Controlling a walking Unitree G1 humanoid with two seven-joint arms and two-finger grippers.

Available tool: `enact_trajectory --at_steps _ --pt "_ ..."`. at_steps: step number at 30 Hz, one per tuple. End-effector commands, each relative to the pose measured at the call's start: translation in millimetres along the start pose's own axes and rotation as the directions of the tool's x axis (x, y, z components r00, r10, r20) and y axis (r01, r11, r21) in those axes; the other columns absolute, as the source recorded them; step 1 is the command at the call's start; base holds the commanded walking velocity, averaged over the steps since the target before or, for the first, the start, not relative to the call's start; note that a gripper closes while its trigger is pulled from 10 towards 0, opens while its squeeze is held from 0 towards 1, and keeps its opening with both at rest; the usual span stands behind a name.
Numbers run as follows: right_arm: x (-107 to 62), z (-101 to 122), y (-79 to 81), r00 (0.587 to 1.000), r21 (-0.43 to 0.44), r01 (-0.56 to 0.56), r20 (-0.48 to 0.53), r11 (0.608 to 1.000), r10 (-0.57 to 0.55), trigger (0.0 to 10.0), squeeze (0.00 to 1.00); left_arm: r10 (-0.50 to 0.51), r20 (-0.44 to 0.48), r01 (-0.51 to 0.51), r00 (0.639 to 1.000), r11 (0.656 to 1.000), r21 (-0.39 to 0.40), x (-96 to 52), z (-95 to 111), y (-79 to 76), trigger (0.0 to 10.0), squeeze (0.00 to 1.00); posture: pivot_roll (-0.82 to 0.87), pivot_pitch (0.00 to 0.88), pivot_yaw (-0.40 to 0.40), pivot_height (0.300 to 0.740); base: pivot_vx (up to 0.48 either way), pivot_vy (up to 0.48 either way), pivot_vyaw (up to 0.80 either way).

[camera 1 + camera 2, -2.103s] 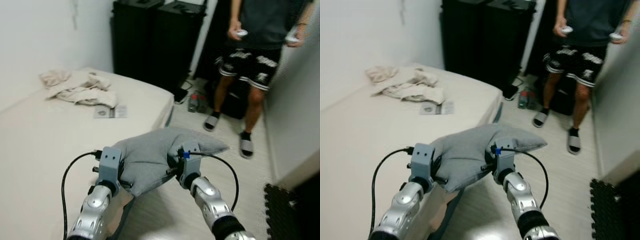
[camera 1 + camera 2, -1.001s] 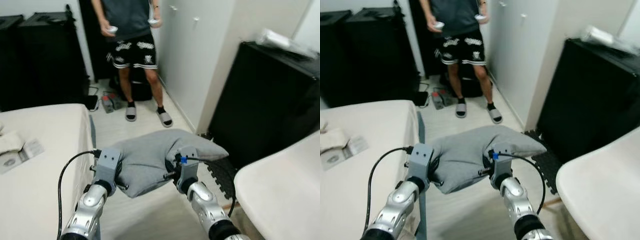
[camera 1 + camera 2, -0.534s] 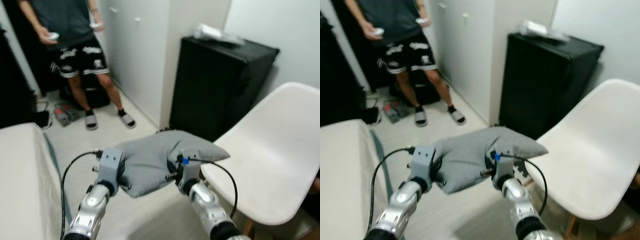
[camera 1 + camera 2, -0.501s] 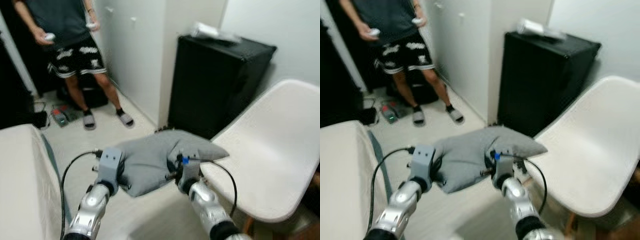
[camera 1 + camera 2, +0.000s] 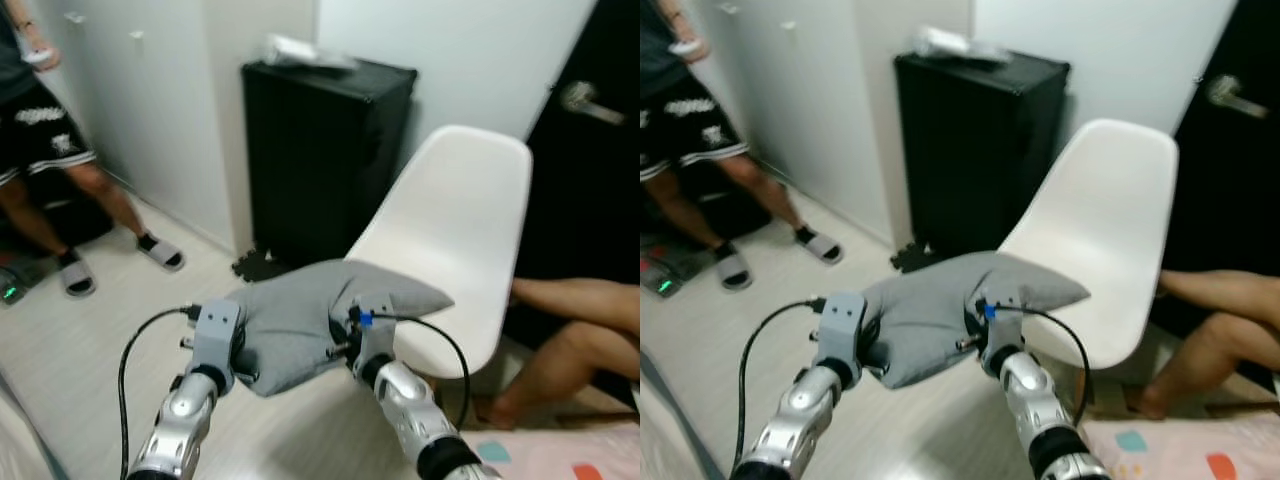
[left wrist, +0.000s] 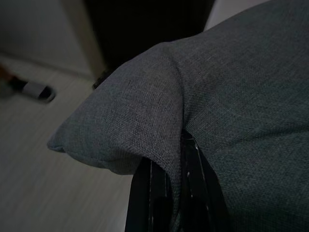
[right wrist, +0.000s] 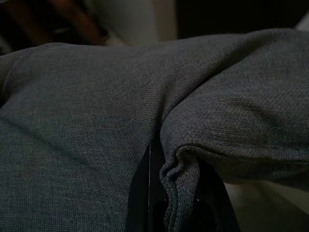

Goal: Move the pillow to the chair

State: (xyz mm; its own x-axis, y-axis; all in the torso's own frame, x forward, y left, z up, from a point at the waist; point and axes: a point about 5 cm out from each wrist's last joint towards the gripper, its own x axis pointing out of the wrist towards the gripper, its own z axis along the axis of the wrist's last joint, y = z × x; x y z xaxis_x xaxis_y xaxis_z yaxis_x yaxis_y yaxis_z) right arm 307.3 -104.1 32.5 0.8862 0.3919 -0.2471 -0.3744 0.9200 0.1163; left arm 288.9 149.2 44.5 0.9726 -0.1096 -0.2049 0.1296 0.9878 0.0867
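Soft grey fabric pillow carried at lower centre of frame, just before the white moulded plastic chair at centre right.

Left gripper and right gripper each pinch a fold; it looks light, limp and yielding, so bunched edges are probably the best hold.

You've got a soft grey pillow held up in the air, creased where it's pinched. The white chair sits upright just beyond it.

White walls, pale wood floor — black cabinet against wall, dark door with metal handle beside it.
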Motion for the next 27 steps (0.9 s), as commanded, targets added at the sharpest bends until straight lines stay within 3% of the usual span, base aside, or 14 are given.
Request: enact_trajectory --at_steps 1,22,27 --pt "-5.2 1.7 -15.9 0.999 -0.015 0.048 0.006 0.999 -0.048 10.0 0.00 0.130 0.024 -0.130 0.991 0.992 0.008 -0.3 5.6 24.7 10.0 0.00 0.06 0.027 -0.012 0.740 0.000 0.000 -0.80" --pt "-2.1 3.0 -12.2 1.000 -0.006 0.030 0.004 1.000 -0.030 10.0 0.00 0.185 0.043 -0.183 0.982 0.982 -0.038 -3.7 9.2 31.5 10.0 0.00 0.08 0.061 -0.028 0.740 0.000 0.000 -0.80" --pt "-0.7 5.2 -7.4 1.000 -0.013 -0.018 0.017 1.000 0.018 10.0 0.00 0.200 0.064 -0.196 0.978 0.979 -0.061 -5.6 11.7 33.2 10.0 0.00 0.08 0.065 -0.033 0.740 0.000 0.000 0.00"
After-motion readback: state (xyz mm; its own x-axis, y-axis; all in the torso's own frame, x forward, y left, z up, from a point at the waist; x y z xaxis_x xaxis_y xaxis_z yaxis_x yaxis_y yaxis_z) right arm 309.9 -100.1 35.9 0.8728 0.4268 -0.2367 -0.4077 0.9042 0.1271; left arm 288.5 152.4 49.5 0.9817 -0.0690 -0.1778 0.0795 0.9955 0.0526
